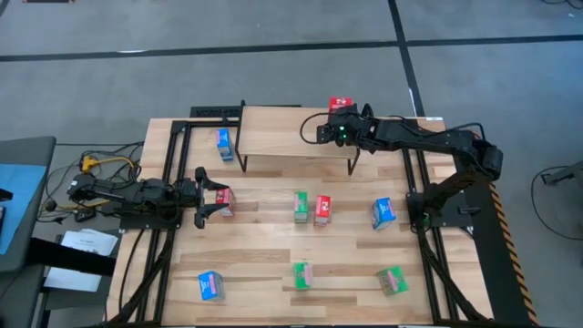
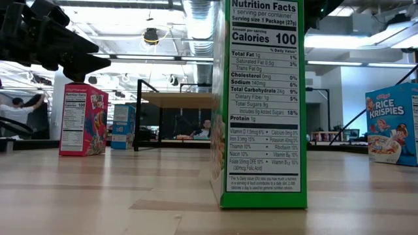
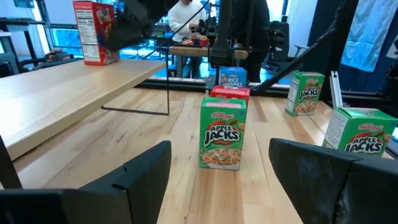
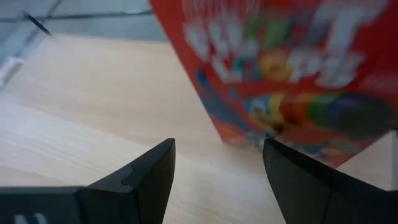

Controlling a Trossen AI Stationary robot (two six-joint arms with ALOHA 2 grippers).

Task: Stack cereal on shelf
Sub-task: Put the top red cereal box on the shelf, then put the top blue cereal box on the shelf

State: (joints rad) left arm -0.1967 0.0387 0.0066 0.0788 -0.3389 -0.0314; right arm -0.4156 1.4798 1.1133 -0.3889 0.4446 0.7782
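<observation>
The shelf (image 1: 291,132) stands at the table's far middle. One red cereal box (image 1: 342,102) stands upright on its far right corner. My right gripper (image 1: 335,118) hovers over the plank just short of that box (image 4: 292,68), open, with nothing between its fingers. My left gripper (image 1: 208,196) is open at the table's left, held above the table beside another red box (image 1: 224,202). A green box (image 3: 222,134) stands ahead of it. More boxes stand on the table: red (image 1: 322,210), green (image 1: 301,205), blue (image 1: 383,214), blue (image 1: 224,143) left of the shelf.
Near the front edge stand a blue box (image 1: 211,286) and two green ones (image 1: 302,273), (image 1: 393,280). The shelf's thin black legs (image 1: 244,162) stand on the table. Black frame rails (image 1: 168,182) run along both table sides, and cables (image 1: 91,164) lie off the left edge.
</observation>
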